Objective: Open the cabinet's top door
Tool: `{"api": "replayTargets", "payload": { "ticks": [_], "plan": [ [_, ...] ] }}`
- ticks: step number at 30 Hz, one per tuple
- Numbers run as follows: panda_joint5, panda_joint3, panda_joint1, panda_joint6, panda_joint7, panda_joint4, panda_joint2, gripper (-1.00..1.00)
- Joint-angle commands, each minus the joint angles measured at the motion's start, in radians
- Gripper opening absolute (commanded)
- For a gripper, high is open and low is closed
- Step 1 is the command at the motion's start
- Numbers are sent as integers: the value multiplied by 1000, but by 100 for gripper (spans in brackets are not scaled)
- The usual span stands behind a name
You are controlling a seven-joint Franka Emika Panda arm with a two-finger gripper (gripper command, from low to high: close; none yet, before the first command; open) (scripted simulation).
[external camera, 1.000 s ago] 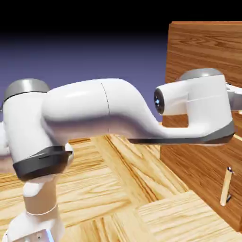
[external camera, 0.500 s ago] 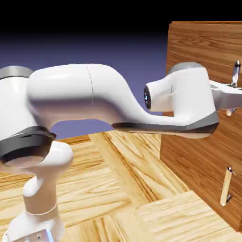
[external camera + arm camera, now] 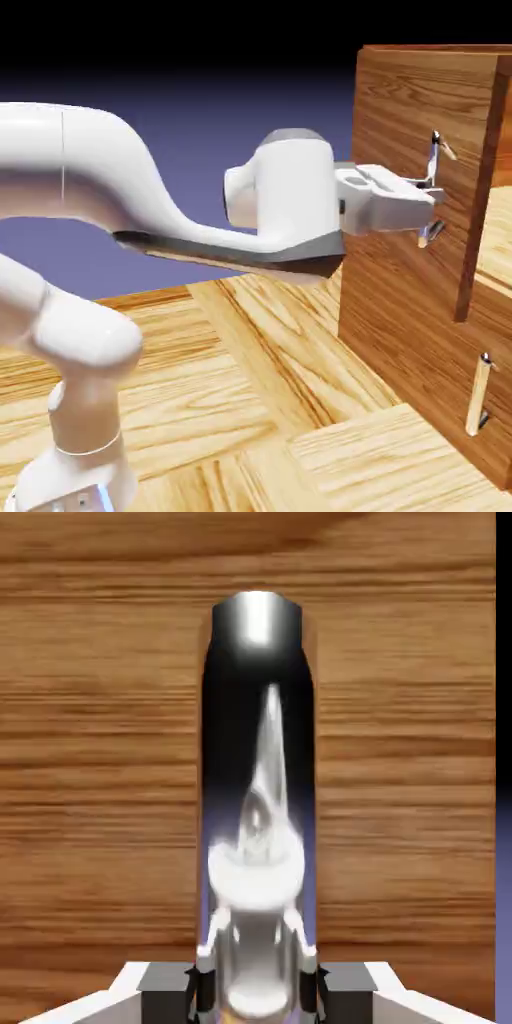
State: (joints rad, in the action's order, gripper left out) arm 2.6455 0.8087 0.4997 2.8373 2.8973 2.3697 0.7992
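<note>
The cabinet point(image 3: 415, 345) of reddish-brown wood stands at the exterior view's right. Its top door point(image 3: 395, 110) is swung partly out, and its thick right edge stands clear of the cabinet body. My gripper point(image 3: 425, 203) is shut on the door's silvery metal bar handle point(image 3: 433, 178). In the hand view the handle point(image 3: 256, 762) runs upright through the middle, large and shiny, clamped between my two grey fingertips point(image 3: 203, 984) at the bottom edge. The door's wood grain point(image 3: 100, 762) fills the rest of that view.
Below the top door is the lower panel with a shiny metal handle point(image 3: 478, 405), still flush. The light wooden table top point(image 3: 260, 400) spreads in front of the cabinet. My white arm point(image 3: 200, 210) stretches in from the left.
My gripper closed on the silvery handle, then the arm drew back to the left. The top door came with it and now stands ajar.
</note>
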Motion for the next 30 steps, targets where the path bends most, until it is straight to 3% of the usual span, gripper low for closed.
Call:
{"api": "replayTargets", "payload": {
  "ticks": [1,17,30],
  "plan": [
    [-18,-31,-36,-7,0,21,4,-100],
    [-557,-549,-564,-106,-228,389,277,-100],
    [-1122,-844,-627,-288,-557,580,589,-100]
  ]
}}
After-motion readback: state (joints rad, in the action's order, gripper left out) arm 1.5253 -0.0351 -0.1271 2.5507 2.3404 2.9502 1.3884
